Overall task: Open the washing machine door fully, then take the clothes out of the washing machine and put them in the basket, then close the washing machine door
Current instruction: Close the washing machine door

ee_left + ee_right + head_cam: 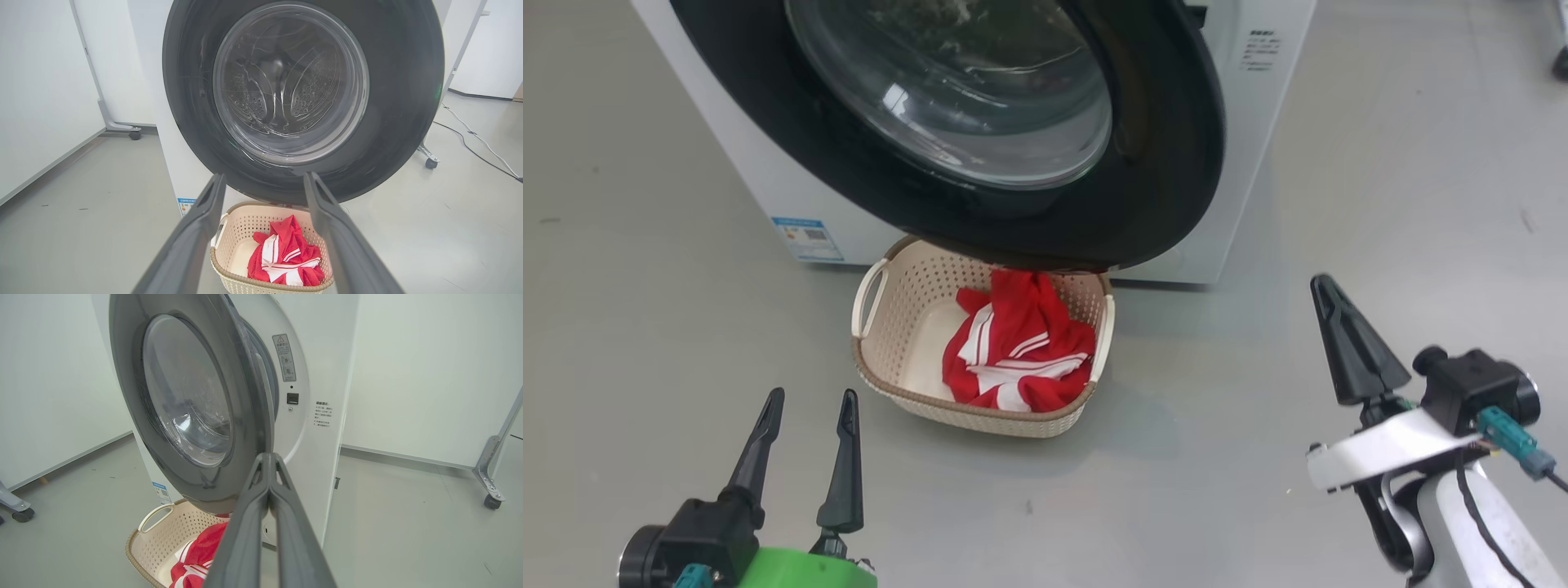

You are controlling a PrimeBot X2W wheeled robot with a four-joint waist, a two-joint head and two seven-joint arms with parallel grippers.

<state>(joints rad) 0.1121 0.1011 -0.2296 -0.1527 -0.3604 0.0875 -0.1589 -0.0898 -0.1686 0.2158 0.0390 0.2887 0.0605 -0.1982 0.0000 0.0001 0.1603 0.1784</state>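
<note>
The white washing machine (1258, 122) stands at the top of the head view. Its door (1160, 163), black rim around bulging glass, is swung nearly against the front; in the right wrist view the door (130, 396) stands a little ajar from the machine's face (322, 375). The cream basket (882, 367) sits on the floor just below the door, with the red, white-striped clothes (1021, 351) piled in its right half. My left gripper (813, 394) is open and empty, near the basket's front left. My right gripper (1323, 282) is shut and empty, right of the basket.
Grey floor lies all around the basket. A wheeled frame leg (134, 134) stands left of the machine and another caster (431, 162) to its right, with a cable (478, 139) running across the floor there. White wall panels stand behind.
</note>
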